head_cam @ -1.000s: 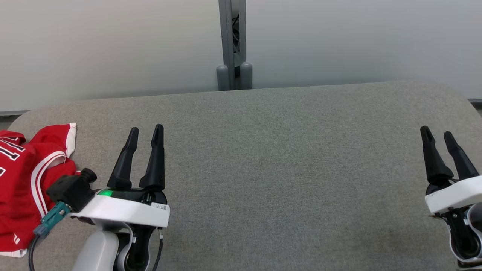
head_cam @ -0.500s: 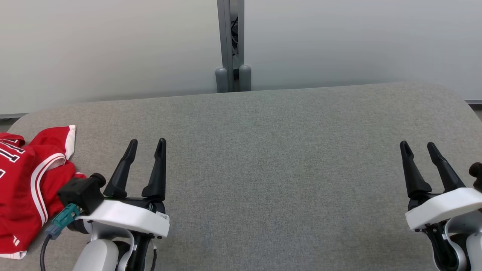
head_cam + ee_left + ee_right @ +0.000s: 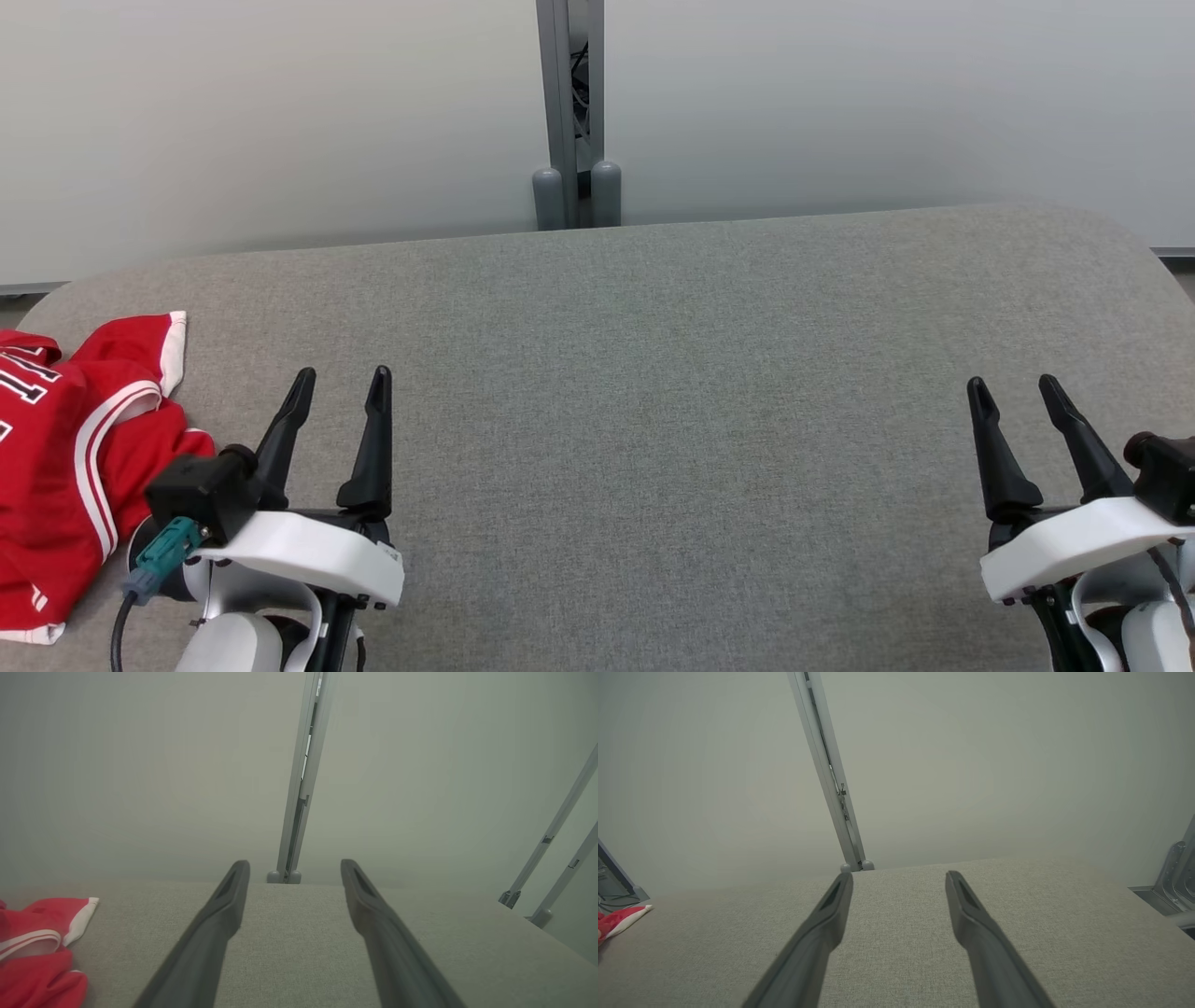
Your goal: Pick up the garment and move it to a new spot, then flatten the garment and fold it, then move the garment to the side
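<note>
The garment (image 3: 65,467) is a red jersey with white trim and dark numbers, lying crumpled at the far left of the grey fabric table (image 3: 672,373). Its red edge also shows in the left wrist view (image 3: 42,947) and, small, in the right wrist view (image 3: 619,919). My left gripper (image 3: 341,378) stands open just right of the garment, not touching it, with nothing between its fingers. At the lower right my right gripper (image 3: 1013,385) is open and empty, far from the garment.
A pale wall rises behind the table, with a grey vertical post (image 3: 569,112) at its middle, standing on two rounded feet. The table's far corners are rounded. Grey metal struts (image 3: 556,849) show to the right in the left wrist view.
Both grippers have drawn back toward me, lower in the head view, still open. The right gripper has also shifted left. The garment has not moved.
</note>
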Robot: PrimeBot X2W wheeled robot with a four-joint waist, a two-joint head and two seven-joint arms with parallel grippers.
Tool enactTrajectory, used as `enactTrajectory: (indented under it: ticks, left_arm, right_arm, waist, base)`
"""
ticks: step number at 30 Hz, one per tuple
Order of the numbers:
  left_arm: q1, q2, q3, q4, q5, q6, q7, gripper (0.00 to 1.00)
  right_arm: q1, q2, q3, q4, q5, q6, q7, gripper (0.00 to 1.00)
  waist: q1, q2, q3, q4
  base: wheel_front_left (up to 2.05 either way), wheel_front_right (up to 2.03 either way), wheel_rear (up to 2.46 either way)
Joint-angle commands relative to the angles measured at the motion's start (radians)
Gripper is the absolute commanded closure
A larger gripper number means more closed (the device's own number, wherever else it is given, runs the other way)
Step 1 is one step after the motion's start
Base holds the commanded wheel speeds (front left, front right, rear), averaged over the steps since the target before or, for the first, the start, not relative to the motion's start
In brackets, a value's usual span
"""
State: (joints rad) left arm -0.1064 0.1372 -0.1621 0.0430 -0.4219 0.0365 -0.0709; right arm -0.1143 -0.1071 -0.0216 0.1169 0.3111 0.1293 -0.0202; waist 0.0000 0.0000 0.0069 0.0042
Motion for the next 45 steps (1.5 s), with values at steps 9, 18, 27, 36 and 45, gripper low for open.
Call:
enactTrajectory:
  ticks: [9,18,27,36,45]
  left_arm:
    - [0.020,0.013,0.007,-0.011,0.096,0.024,0.016,0.00]
    - [0.028,0.024,0.010,-0.008,0.157,0.039,0.032,0.00]
    - [0.031,0.029,0.006,-0.007,0.209,0.043,0.054,0.00]
    - [0.034,0.025,0.012,-0.001,0.239,0.052,0.074,0.00]
    - [0.032,0.022,0.016,0.003,0.221,0.051,0.085,0.00]
  right_arm:
    - [0.017,0.011,0.013,0.001,-0.075,0.002,-0.042,0.00]
    - [0.038,0.026,0.008,0.002,-0.124,0.002,-0.064,0.00]
    - [0.062,0.044,-0.001,0.003,-0.177,0.002,-0.082,0.00]
    - [0.077,0.053,0.008,-0.011,-0.232,0.002,-0.098,0.00]
    - [0.079,0.055,-0.014,-0.010,-0.185,0.002,-0.105,0.00]
  waist:
    - [0.0000,0.0000,-0.004,0.002]
    - [0.0000,0.0000,-0.006,0.007]
    - [0.0000,0.0000,-0.009,0.009]
    - [0.0000,0.0000,-0.009,0.007]
    - [0.0000,0.0000,-0.009,0.010]
  base:
    - [0.00,0.00,0.00]
    - [0.00,0.00,0.00]
    - [0.00,0.00,0.00]
    - [0.00,0.00,0.00]
    - [0.00,0.00,0.00]
